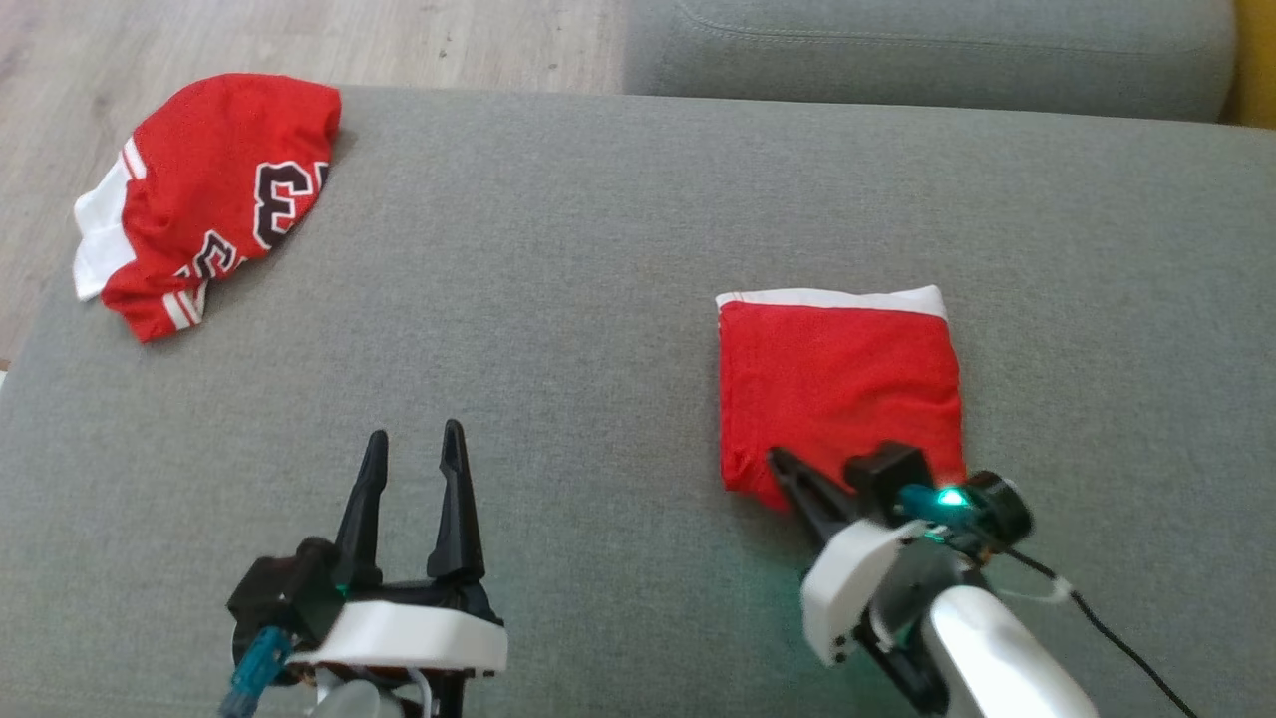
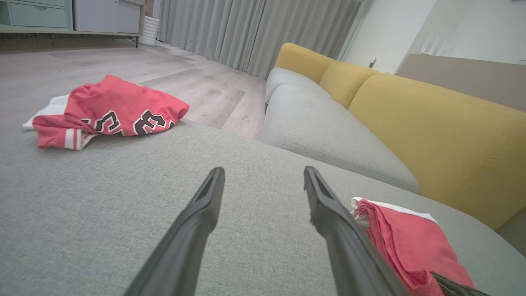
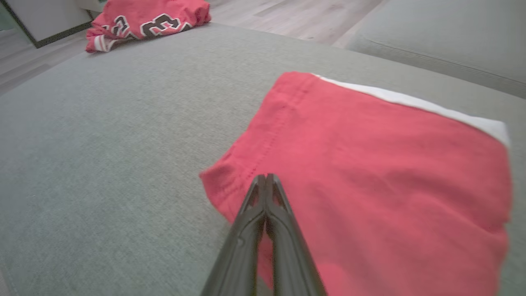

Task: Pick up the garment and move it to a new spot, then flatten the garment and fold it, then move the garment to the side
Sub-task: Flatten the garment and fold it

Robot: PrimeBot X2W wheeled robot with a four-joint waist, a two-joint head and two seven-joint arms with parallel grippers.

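Head view looked down on a wide grey cushion (image 1: 598, 299). We saw the folded red garment (image 1: 837, 384) lying flat on the cushion's right half, a neat rectangle with a white band along its far edge. Our right gripper (image 1: 780, 461) reached in from the lower right, its tip at the garment's near left corner.

Right wrist view showed that gripper (image 3: 266, 177) with its two dark fingers pressed together, no gap between them, lying over that corner of the garment (image 3: 370, 172). We could not tell whether any cloth was pinched between them.

Our left gripper (image 1: 415, 431) sat at the lower left above bare cushion, well apart from the garment, its fingers spread wide and holding nothing. Left wrist view showed the gripper (image 2: 264, 170) with grey fabric visible between its parted fingers. The garment (image 2: 407, 242) lay just beside the right-hand finger, its stacked layers showing along the edge.

A crumpled red jersey (image 1: 214, 194) with white trim and dark lettering lay at the cushion's far left corner. Pale wooden floor (image 1: 299, 40) showed beyond it. A second grey cushion (image 1: 927, 50) sat behind the first, and a yellow backrest (image 2: 431, 123) rose along its side.
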